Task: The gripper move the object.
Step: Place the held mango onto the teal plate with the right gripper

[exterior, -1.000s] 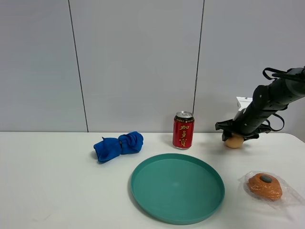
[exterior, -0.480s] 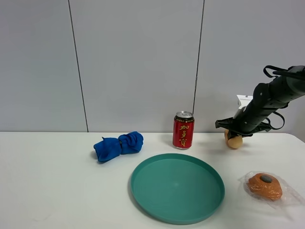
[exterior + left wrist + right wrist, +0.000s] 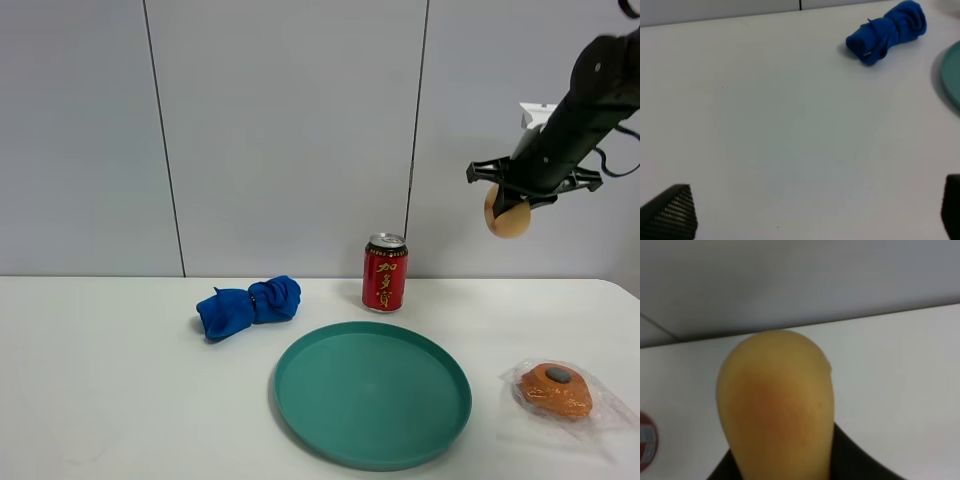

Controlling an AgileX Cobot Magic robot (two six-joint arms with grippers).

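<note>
Right tool [image 3: 510, 196] up in the air over the right back corner of the counter [image 3: 100, 400], arm reaching in from the right against the grey wall [image 3: 290, 130]. Fingers closed narrow on the ball [image 3: 508, 215]. They grip its upper part, and most of the ball hangs below them. Ball well clear of the counter and higher than the top of the can [image 3: 385, 273]; tan-yellow, with a reddish blush. In the right wrist view the ball [image 3: 775, 405] fills the middle of the frame, broad end away from the camera, dark tool body on either side of its near end, and a sliver of the can [image 3: 646, 447] shows at the frame edge. Left tool [image 3: 815, 200] seen only in its own wrist view: two dark fingertips [image 3: 671, 215] set wide apart, gripping nothing, white counter showing between them. Blue cloth [image 3: 887, 32] and the rim of the plate [image 3: 952, 75] lie beyond it. On the counter: can upright near the middle of the back edge; cloth [image 3: 249, 306], rolled, left of the can and apart from it; teal plate [image 3: 372, 395] toward the front edge, just right of centre; wrapped pastry [image 3: 556, 390] near the right front corner, beside the plate but not touching it.
</note>
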